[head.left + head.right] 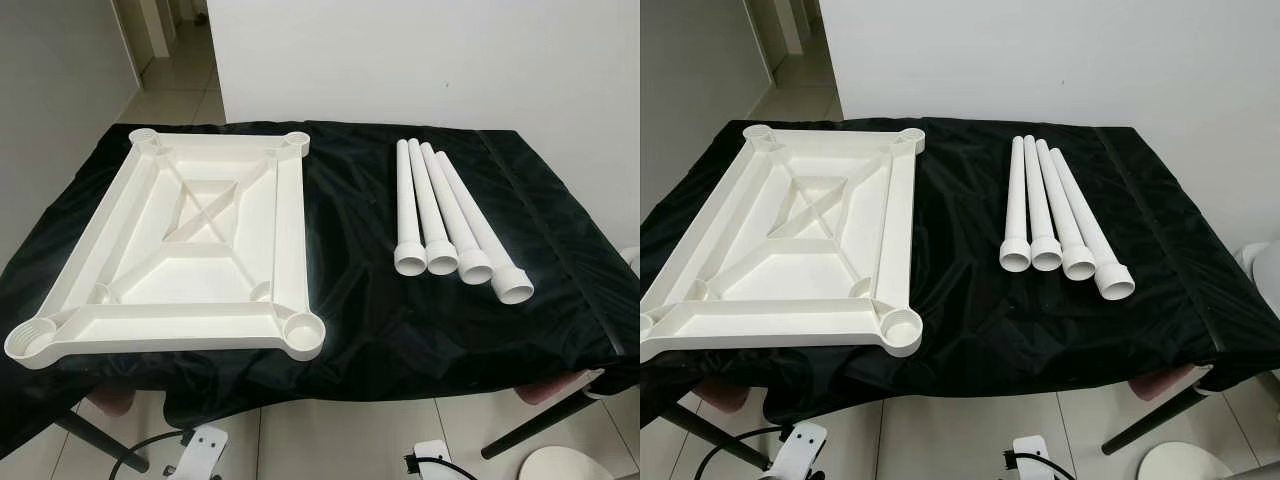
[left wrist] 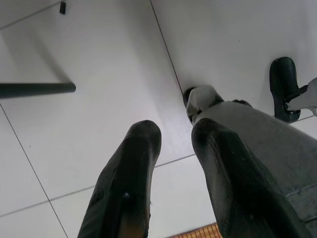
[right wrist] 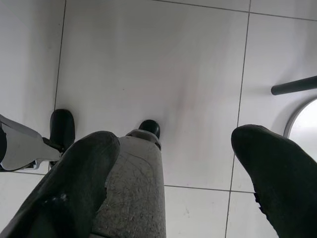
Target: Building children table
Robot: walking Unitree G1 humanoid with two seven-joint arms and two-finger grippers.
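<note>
A tabletop (image 1: 560,250) draped in black cloth (image 1: 360,300) carries the parts; a white table panel (image 1: 180,250) lies underside up on its left half; four white legs (image 1: 450,215) lie side by side on the right, sockets toward the near edge.

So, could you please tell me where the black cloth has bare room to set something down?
The black cloth is bare in a strip between the tabletop and the four legs, along the near edge before the legs, and right of them. The left side is crowded by the tabletop.
</note>
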